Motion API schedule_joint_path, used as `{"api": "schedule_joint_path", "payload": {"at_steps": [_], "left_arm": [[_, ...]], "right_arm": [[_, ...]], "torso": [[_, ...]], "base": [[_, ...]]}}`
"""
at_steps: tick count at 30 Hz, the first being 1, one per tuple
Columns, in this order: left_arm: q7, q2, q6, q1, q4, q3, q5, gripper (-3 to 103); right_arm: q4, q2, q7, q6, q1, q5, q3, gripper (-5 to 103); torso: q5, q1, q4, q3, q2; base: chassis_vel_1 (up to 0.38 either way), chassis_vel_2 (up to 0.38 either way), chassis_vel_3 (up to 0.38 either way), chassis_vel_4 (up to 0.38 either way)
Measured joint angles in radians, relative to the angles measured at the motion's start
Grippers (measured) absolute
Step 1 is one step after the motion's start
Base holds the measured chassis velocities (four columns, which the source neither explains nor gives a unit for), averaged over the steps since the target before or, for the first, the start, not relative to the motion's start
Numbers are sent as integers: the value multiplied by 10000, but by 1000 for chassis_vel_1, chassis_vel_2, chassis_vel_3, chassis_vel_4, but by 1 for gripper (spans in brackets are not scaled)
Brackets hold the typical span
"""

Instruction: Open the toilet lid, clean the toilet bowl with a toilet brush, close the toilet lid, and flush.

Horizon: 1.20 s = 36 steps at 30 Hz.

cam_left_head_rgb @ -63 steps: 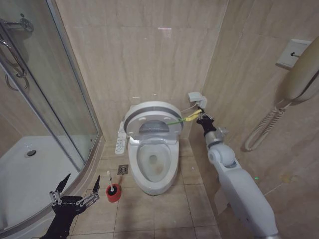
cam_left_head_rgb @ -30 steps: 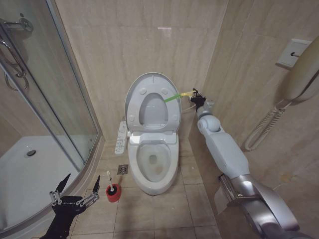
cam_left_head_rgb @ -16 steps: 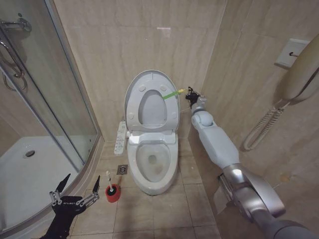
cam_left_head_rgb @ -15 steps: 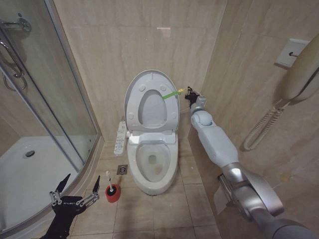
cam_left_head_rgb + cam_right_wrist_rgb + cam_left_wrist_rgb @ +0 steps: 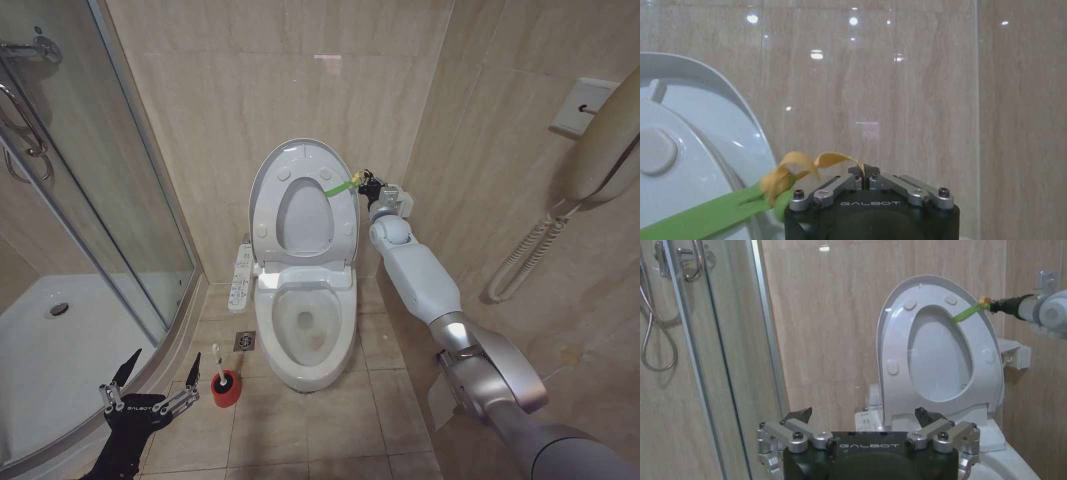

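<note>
Right tool [image 5: 366, 186] closed, left tool [image 5: 150, 392] spread

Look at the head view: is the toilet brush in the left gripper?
No. The toilet brush stands in its red holder on the floor, while the left gripper hovers open beside it, holding nothing.

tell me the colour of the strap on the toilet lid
Green strap, yellow at the end; clearest in the right wrist view.

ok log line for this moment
lid raised | right gripper shut on green strap | left gripper open, low | brush in holder
</note>
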Motion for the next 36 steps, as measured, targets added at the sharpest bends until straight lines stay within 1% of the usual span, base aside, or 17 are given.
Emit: {"api": "schedule_joint_path", "payload": {"at_steps": [3,7,9,19,22,23,30,31,36], "left_arm": [[0,0,0,0,0,0,0,100],[0,0,0,0,0,0,0,100],[0,0,0,-1,0,0,0,100],[0,0,0,-1,0,0,0,100],[0,0,0,0,0,0,0,100],[0,0,0,0,0,0,0,100],[0,0,0,0,-1,0,0,100],[0,0,0,0,0,0,0,100],[0,0,0,0,-1,0,0,100]], "right_arm": [[232,-215,23,-15,-90,49,-80,2],[257,-297,47,-28,-93,91,-124,2],[273,-305,77,-44,-75,114,-167,2],[722,-523,207,-178,-173,247,-344,2],[1191,-669,316,-301,-397,336,-430,2],[1375,-735,355,-347,-487,383,-454,-2],[2557,-1157,568,-622,-988,663,-608,-2],[2830,-1253,624,-683,-1103,744,-649,24],[3567,-1574,758,-848,-1512,933,-729,24]], "torso": [[-1,-1,-7,-1,0],[1,-1,-6,-1,0],[0,-1,-1,-1,1],[0,-1,-3,-1,0],[0,-1,-4,-1,0],[1,-1,-4,-1,0],[0,-1,-5,-1,1],[1,-1,-5,-1,1],[1,-1,-3,-1,1]], "base": [[0,0,0,0],[0,0,0,0],[0,0,0,0],[0,0,0,0],[0,0,0,0],[0,0,0,0],[0,0,0,0],[0,0,0,0],[0,0,0,0]]}}
